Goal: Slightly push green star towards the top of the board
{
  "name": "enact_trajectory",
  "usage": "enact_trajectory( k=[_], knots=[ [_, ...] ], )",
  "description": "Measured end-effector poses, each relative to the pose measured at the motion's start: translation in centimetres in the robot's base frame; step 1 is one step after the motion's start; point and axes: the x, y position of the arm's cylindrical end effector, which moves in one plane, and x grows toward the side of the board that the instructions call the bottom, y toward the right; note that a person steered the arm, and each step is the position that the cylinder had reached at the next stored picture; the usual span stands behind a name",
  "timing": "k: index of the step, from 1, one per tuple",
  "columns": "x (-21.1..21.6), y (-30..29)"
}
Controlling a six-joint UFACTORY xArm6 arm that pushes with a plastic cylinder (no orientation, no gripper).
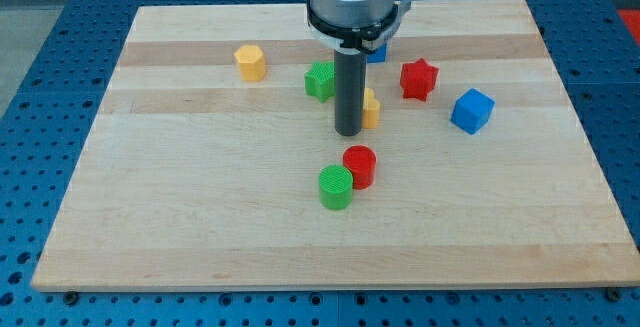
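Observation:
The green star [319, 80] lies on the wooden board [200, 197] a little above the middle, partly hidden on its right by my rod. My tip [348, 132] rests on the board just below and to the right of the green star, close to it. A yellow block [371, 108] sits right behind the rod on its right side, mostly hidden, so its shape is unclear.
A yellow hexagonal block [251, 62] lies at the upper left. A red star [419, 79] and a blue cube [472, 110] lie at the right. A blue block [377, 52] peeks out behind the arm. A red cylinder [360, 166] and a green cylinder [336, 187] touch below my tip.

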Motion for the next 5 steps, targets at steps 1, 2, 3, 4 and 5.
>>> enact_trajectory(
  k=[1,2,3,4,5],
  knots=[
    [0.1,0.0],
    [-1.0,0.0],
    [-1.3,0.0],
    [-1.3,-0.5],
    [-1.3,-2.7]
  ],
)
